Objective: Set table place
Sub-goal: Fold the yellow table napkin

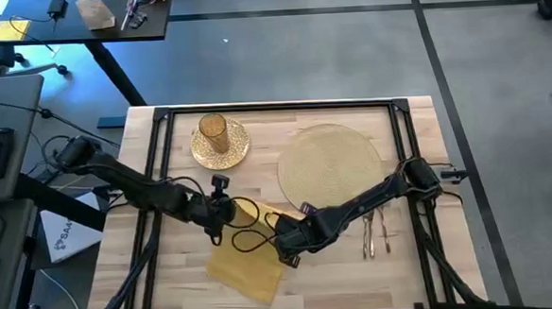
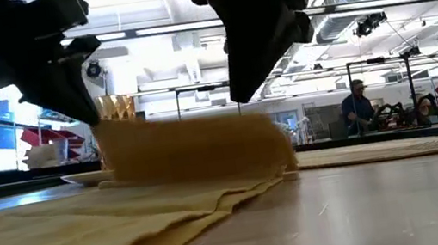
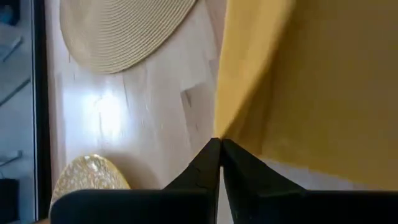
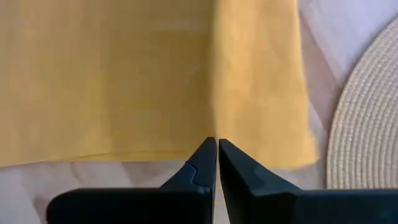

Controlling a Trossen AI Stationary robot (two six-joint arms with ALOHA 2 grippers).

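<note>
Little is set: both claws, left claw (image 1: 224, 214) and right claw (image 1: 283, 244), pinch the yellow napkin (image 1: 247, 265) between them, while placemat (image 1: 329, 163) beyond the right claw lies bare, plate (image 1: 221, 144), glass (image 1: 212, 128) and cutlery (image 1: 376, 234) unplaced.

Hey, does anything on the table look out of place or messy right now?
Yes. The plate with the glass on it sits off to the side of the placemat, which is bare. The napkin lies askew and partly lifted, pinched by the left gripper and right gripper.
</note>
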